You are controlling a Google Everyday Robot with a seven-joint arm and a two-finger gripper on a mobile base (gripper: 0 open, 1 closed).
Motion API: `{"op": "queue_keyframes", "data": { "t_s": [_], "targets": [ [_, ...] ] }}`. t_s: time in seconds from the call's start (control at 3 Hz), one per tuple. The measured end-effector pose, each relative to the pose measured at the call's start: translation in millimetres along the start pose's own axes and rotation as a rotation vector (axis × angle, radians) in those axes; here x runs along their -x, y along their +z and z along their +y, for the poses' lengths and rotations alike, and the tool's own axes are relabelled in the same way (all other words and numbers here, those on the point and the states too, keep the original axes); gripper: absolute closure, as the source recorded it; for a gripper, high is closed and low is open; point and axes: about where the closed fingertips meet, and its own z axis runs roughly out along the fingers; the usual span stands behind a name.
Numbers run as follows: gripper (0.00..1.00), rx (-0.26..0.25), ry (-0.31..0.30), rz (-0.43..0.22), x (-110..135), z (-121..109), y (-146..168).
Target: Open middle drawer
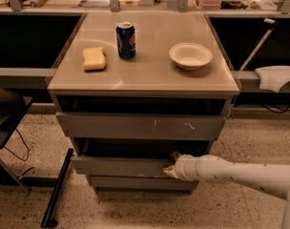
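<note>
Gripper (171, 166) is at the right end of the middle drawer (119, 167), against the front's top edge. Open or closed: partly open, closing. White arm (240, 174) enters from the lower right. A dark gap shows above the drawer front. On the table (150, 78): sponge (94, 58), soda can (126, 40), bowl (191, 56).

The middle drawer (121, 167) is a wide, shallow grey front, plain and handle-less, lying level below the desk (150, 75) top, toward 6 o'clock. It stands slightly pulled out, with a dark gap above it. The gripper (171, 165) sits at its 3 o'clock end.
</note>
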Motion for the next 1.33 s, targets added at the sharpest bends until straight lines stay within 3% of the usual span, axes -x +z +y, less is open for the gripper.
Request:
{"op": "queue_keyframes", "data": {
  "t_s": [0.33,0.67,1.0,1.33],
  "targets": [
    [0.89,0.0,0.0,0.0,3.1,-7.0,-7.7],
    [1.0,0.0,0.0,0.0,6.0,-10.6,-12.9],
    [1.0,-0.02,0.005,-0.001,6.5,-13.9,-21.6],
    [1.0,-0.049,0.008,0.002,1.3,2.0,-26.8]
  ]
}}
